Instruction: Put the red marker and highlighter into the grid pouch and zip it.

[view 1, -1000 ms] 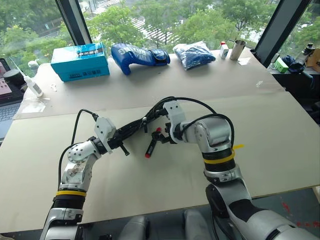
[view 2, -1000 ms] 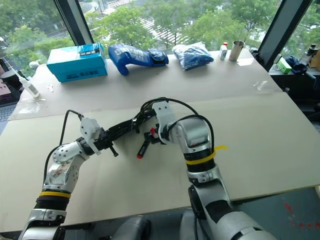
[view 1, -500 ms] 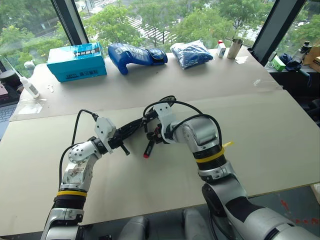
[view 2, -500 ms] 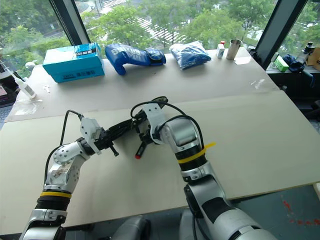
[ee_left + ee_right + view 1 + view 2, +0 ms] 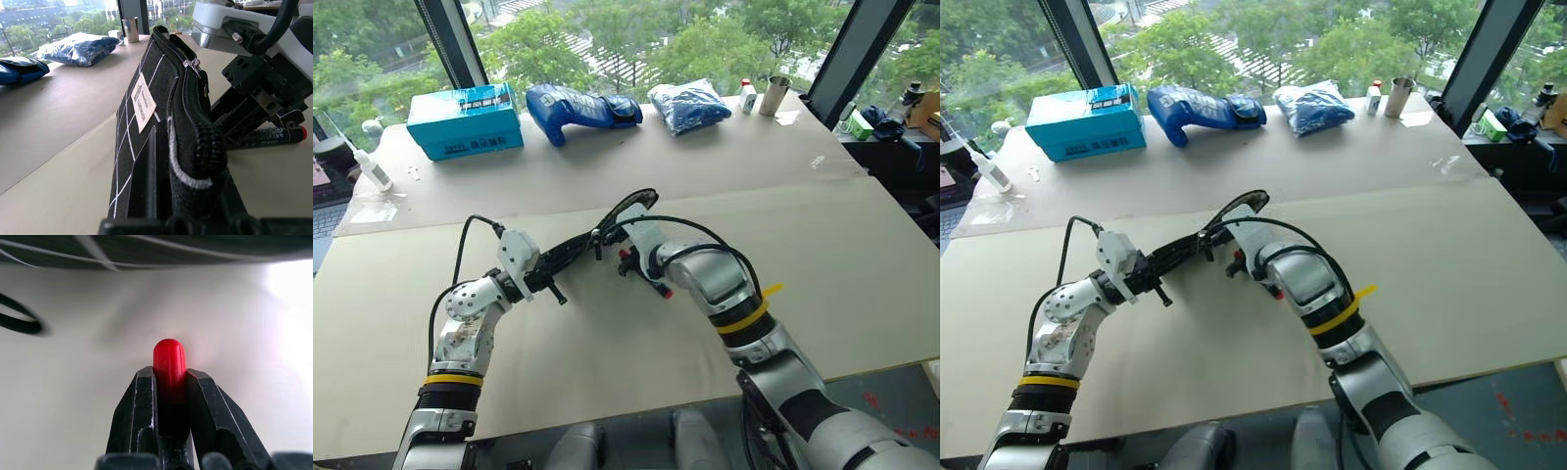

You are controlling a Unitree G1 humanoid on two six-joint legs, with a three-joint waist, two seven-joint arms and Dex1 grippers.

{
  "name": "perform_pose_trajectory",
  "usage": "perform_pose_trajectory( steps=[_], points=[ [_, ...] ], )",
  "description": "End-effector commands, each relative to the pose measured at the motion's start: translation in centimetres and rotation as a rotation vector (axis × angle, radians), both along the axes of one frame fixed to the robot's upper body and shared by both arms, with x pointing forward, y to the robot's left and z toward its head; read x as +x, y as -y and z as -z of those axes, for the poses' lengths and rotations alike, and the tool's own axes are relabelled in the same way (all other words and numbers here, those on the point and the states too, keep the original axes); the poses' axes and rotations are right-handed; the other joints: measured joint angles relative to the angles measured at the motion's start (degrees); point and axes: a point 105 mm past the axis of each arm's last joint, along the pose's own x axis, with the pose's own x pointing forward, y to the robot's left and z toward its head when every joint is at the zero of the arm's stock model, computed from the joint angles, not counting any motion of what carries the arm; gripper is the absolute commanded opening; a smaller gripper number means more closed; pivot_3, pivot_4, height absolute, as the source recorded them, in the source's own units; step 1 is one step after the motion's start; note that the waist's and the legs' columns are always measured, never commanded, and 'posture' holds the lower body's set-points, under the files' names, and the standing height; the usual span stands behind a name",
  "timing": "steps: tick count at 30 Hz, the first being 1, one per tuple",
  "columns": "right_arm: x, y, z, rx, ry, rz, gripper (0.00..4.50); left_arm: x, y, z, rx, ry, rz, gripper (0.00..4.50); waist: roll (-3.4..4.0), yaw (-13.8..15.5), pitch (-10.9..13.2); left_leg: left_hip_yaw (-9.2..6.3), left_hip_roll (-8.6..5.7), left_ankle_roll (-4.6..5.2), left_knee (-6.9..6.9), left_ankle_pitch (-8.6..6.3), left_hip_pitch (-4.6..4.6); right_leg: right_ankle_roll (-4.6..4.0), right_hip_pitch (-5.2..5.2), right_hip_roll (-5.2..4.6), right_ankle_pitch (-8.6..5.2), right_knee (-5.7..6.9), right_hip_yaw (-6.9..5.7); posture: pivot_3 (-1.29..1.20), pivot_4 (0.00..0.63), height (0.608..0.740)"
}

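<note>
Red marker [image 5: 169, 363] pinched in right end effector [image 5: 168, 382], left end effector apparently clamping grid pouch [image 5: 146, 127] upright

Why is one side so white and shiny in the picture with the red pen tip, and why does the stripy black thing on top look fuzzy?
Right wrist view: daylight glares off the pale table, washing that side white; the grid pouch sits too close and blurs, while the red marker between the right gripper fingers looks crisp. Left wrist view: the pouch's near end is soft.
</note>
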Motion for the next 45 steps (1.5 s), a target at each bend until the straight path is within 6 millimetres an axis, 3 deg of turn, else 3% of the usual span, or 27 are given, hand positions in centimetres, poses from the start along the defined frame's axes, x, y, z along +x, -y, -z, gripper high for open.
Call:
perform_pose_trajectory(
  steps=[1,8,10,12,14,19,26,32,38,45],
  points=[
    [-1.5,0.3,-3.4,-0.055,0.250,-0.281,0.48,-0.3,-0.2,-0.9,0.000,0.049,-0.006,0.00,0.00,0.1,0.0,0.00,-0.01,0.00,0.00,0.00,-0.01,0.01,0.00,0.00,0.00,0.00,-0.01,0.00,0.150,0.740],
    [-4.7,4.7,-8.1,-0.044,0.485,-0.494,0.48,-0.5,0.0,-0.5,0.011,0.022,0.025,0.00,-0.02,-0.1,0.0,0.08,0.00,0.01,0.01,-0.01,-0.01,0.04,-0.01,0.00,0.02,-0.09,-0.03,0.00,0.150,0.740],
    [-5.2,5.0,-10.2,-0.020,0.589,-0.520,0.48,-0.5,0.2,-0.5,0.012,0.017,0.040,0.00,-0.04,0.2,0.0,0.17,0.00,0.02,0.01,-0.01,-0.01,0.03,0.00,-0.01,0.03,-0.17,-0.03,0.00,0.150,0.740],
    [-5.6,4.6,-14.0,0.074,0.754,-0.519,0.48,-0.4,0.4,-0.5,0.016,0.008,0.054,0.00,-0.04,0.1,0.0,0.29,0.00,0.02,0.02,-0.01,0.00,0.02,0.01,0.00,0.03,-0.18,0.00,0.00,0.150,0.740],
    [-6.2,3.8,-16.0,0.057,0.863,-0.563,0.48,-0.4,0.7,-0.5,0.021,-0.001,0.076,0.00,-0.04,0.2,0.0,0.33,0.03,0.02,0.04,-0.01,0.04,-0.01,0.01,0.00,0.05,-0.20,0.01,0.00,0.150,0.740],
    [-9.1,1.5,-14.0,-0.150,0.958,-0.843,0.48,0.0,0.8,-0.8,0.026,0.000,0.091,0.00,-0.04,1.2,0.0,0.49,0.03,0.03,0.06,-0.02,0.05,0.00,0.02,0.01,0.06,-0.16,-0.01,0.00,0.150,0.740],
    [-13.2,-1.4,-14.9,0.106,0.971,-1.001,0.48,-0.2,0.8,-1.0,0.019,-0.001,0.102,0.00,-0.05,1.1,0.0,0.36,0.06,0.02,0.15,-0.01,0.02,-0.02,0.01,0.02,0.10,-0.17,0.00,0.00,0.150,0.740],
    [-12.4,-1.9,-11.5,-0.020,0.979,-1.119,0.48,-0.3,0.9,-1.0,0.020,-0.005,0.112,0.00,-0.05,1.4,0.0,0.35,0.02,0.02,0.16,-0.01,0.07,0.01,0.07,0.02,0.12,-0.17,-0.01,0.00,0.150,0.740],
    [-11.6,-1.6,-7.4,-0.248,1.115,-1.279,0.48,-0.5,0.8,-1.1,0.020,-0.003,0.109,0.00,-0.05,1.3,0.0,0.53,0.02,0.02,0.16,-0.01,0.12,0.01,0.08,0.03,0.12,-0.17,-0.01,0.00,0.150,0.740],
    [-11.3,-2.4,-6.8,-0.290,1.248,-1.392,0.48,-0.7,0.9,-1.0,0.020,-0.005,0.104,0.00,-0.05,1.0,0.0,0.55,0.06,0.02,0.16,-0.01,0.15,0.01,0.05,0.06,0.12,-0.17,0.00,0.00,0.150,0.740]
  ],
)
